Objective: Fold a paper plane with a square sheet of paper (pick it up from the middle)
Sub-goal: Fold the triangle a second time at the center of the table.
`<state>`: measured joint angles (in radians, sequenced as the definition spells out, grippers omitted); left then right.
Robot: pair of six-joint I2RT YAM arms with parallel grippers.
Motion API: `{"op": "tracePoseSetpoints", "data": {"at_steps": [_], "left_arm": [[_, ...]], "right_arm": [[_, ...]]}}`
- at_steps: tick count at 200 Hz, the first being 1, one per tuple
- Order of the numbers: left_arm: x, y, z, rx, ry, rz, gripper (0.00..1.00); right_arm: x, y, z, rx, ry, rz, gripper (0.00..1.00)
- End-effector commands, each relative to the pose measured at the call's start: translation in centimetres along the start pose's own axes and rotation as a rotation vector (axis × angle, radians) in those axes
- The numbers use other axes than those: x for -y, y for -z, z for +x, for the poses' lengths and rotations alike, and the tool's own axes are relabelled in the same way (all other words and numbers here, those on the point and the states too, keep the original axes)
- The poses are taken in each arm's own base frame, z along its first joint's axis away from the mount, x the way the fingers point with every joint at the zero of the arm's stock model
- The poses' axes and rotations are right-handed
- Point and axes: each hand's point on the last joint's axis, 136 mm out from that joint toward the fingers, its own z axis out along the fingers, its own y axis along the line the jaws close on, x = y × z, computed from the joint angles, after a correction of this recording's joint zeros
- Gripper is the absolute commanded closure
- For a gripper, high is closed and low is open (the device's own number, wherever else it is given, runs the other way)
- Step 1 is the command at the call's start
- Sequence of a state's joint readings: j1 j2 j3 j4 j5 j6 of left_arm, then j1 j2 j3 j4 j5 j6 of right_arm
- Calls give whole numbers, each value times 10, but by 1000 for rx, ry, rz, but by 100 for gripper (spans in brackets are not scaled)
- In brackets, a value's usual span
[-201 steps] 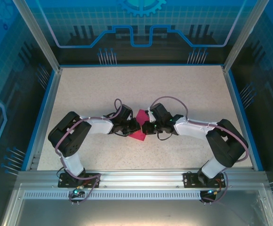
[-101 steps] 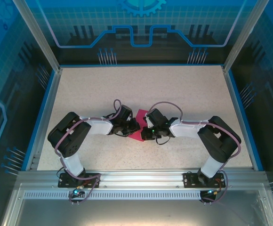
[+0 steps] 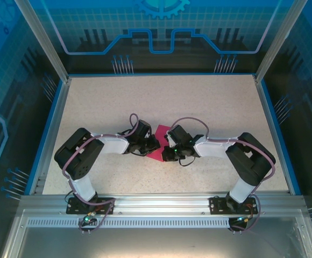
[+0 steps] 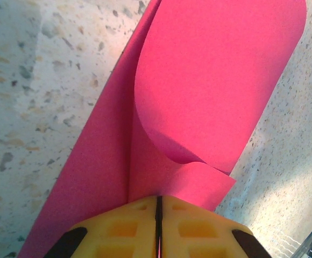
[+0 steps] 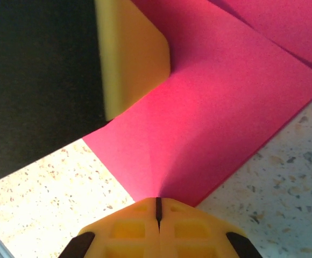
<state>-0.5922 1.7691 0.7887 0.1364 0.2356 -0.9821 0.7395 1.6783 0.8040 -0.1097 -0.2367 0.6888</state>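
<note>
Well, desk: a speckled beige desk (image 3: 199, 97) with a blue rim; 2 arms reach inward and meet near its middle.
Paper: the square sheet of paper (image 3: 161, 130), magenta-pink, lies between the 2 hands, a little nearer the arm bases than the desk's centre.
Fold: from the left wrist, the paper (image 4: 215, 80) shows 2 layers, the upper flap curling loosely over the lower one, with no sharp crease pressed in.
Left hand: the left hand (image 3: 154, 145) comes in from the left; up close, its 2 yellow pads are pressed together with the paper's edge pinched between them (image 4: 158, 201).
Right hand: the right hand (image 3: 167, 152) comes in from the right; its pads are closed on an edge of the paper (image 5: 226, 97), which fans out from the tips (image 5: 157, 203).
Contact: a yellow finger (image 5: 132, 54) of the left hand stands against the paper at upper left of the right wrist view.
</note>
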Motion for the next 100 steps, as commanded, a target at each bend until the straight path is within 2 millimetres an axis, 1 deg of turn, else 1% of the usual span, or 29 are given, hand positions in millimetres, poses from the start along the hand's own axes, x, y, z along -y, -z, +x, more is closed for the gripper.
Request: {"op": "tracePoseSetpoints", "data": {"at_steps": [1,11,32,61,85,100], "left_arm": [[-47,1,15,-24,55,-159,92],[-47,1,15,-24,56,-160,92],[-48,1,16,-25,57,-161,92],[-47,1,16,-25,57,-158,92],[-46,1,16,-25,56,-157,92],[-47,1,16,-25,57,-157,92]], "right_arm": [[-14,4,5,-6,25,-52,100],[-15,2,5,-10,26,-54,100],[-10,-5,9,-30,14,-40,100],[5,-14,19,-65,-14,7,100],[15,-15,29,-97,-31,40,100],[18,-14,34,-110,-35,51,100]]}}
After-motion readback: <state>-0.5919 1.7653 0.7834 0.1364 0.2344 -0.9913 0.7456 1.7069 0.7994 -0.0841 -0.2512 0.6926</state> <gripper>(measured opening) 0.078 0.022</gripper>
